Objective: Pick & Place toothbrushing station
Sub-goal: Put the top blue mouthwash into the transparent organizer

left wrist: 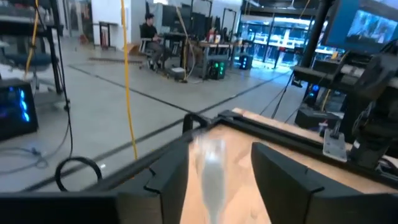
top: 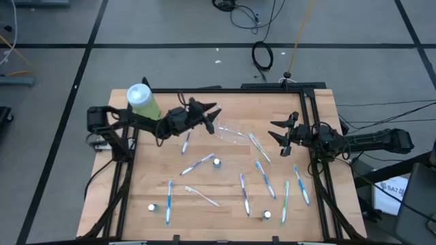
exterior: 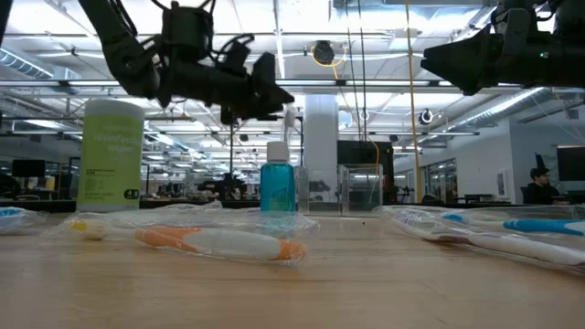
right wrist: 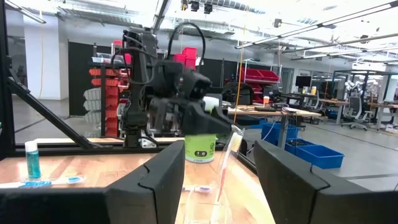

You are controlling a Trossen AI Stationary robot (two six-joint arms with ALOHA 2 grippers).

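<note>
Sprawling toothbrushes (top: 264, 178) across wooden table (top: 225, 211)

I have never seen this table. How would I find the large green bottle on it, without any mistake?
Start at the wooden table and go to its far left corner, just behind the left arm. There stands the green bottle, upright, with a white cap. It is by far the tallest and widest thing there; the toothbrushes around it are slim and lie flat.
</note>
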